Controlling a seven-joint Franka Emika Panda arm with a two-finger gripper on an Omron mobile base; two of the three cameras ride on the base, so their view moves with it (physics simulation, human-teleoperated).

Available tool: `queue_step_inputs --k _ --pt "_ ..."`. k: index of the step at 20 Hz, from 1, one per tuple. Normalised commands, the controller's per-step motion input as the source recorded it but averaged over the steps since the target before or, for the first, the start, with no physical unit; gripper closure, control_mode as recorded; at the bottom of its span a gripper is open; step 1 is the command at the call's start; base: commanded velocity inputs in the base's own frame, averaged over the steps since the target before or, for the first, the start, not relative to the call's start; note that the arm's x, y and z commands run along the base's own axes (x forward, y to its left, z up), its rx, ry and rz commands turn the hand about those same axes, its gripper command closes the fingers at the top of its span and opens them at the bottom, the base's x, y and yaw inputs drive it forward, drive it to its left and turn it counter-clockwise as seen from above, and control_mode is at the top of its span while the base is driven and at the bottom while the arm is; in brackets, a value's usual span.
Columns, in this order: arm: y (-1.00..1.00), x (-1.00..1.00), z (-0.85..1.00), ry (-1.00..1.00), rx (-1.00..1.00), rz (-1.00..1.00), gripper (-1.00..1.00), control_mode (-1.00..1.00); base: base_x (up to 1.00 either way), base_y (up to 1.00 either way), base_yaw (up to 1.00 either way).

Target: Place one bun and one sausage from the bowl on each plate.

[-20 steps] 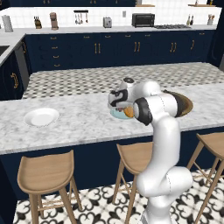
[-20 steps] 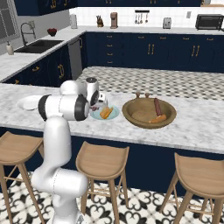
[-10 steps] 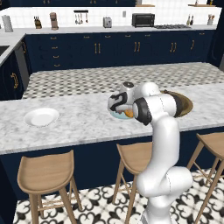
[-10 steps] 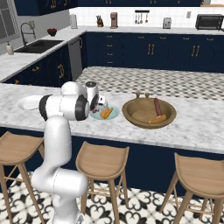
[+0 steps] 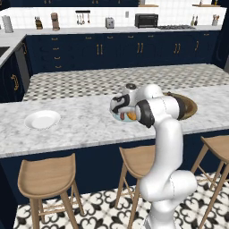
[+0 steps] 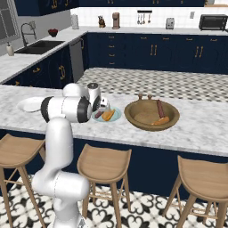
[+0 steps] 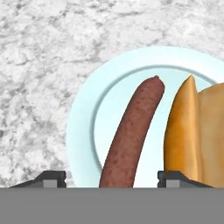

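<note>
Teal plate [image 7: 87, 127] midway between worktop's front and back edges holds sausage [image 7: 131, 135] + bun [image 7: 197, 131]. Gripper [image 7: 111, 177] jaws wide, straddling sausage, not gripping. Risk: lifting crooked could nudge it off.

Sausage [image 7: 131, 135] beside bun [image 7: 197, 131] on plate [image 7: 83, 127], bowl [image 6: 152, 115] nearby

Both base views look forward and down from behind the arm, sharing the counter [image 5: 80, 123]; the hand view looks closely down onto the teal plate [image 7: 87, 118].
</note>
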Motion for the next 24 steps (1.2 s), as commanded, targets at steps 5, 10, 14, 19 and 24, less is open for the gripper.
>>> queue_step_inputs --k 5,10,14,19,24 --pt "-0.03 -0.19 0.51 0.00 0.00 0.00 -1.00 -1.00 0.00 0.00 0.00" --pt "-0.35 -0.54 0.45 0.00 0.00 -0.02 -1.00 -1.00 0.00 0.00 0.00" --pt "-0.84 -0.66 0.21 0.00 0.00 -0.08 -1.00 -1.00 0.00 0.00 0.00" --pt "-0.71 -0.39 0.36 0.03 0.00 -0.18 -1.00 -1.00 0.00 0.00 0.00" --pt "-0.62 -0.18 0.33 0.06 0.00 -0.21 -1.00 -1.00 0.00 0.00 0.00"
